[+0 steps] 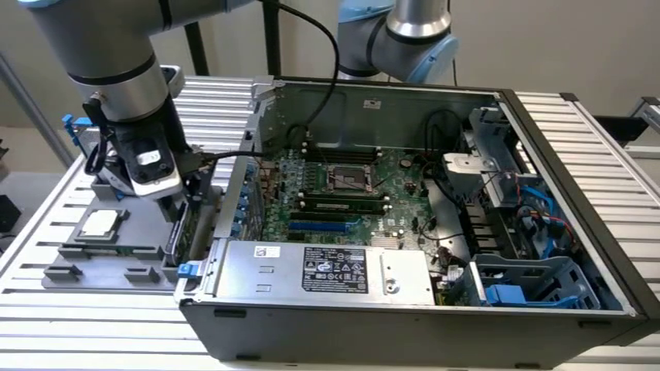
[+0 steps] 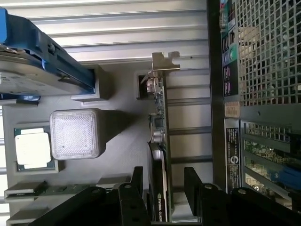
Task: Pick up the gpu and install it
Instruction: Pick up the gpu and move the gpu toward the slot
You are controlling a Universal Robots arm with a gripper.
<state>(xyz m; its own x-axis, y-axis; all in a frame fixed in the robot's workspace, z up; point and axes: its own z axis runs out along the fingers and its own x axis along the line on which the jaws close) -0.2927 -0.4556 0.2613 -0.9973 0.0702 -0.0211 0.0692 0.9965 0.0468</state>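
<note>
Straddling the gpu (image 2: 158, 141), the gripper (image 2: 164, 175) hangs with its black fingers (image 2: 192, 176) parted, one on each flat face of the card. A clear gap shows on the side toward the computer case (image 2: 268, 47); the other finger sits much closer. The card stands on its long edge in a slot of the matte gray tray (image 2: 122, 113), its green board thin and dotted with parts, its bent silver bracket (image 2: 164, 61) at the far end. On the tray sits a CPU (image 2: 32, 147) (metal-topped, in a recess), well apart from the card. The case's perforated wall runs alongside the card.
</note>
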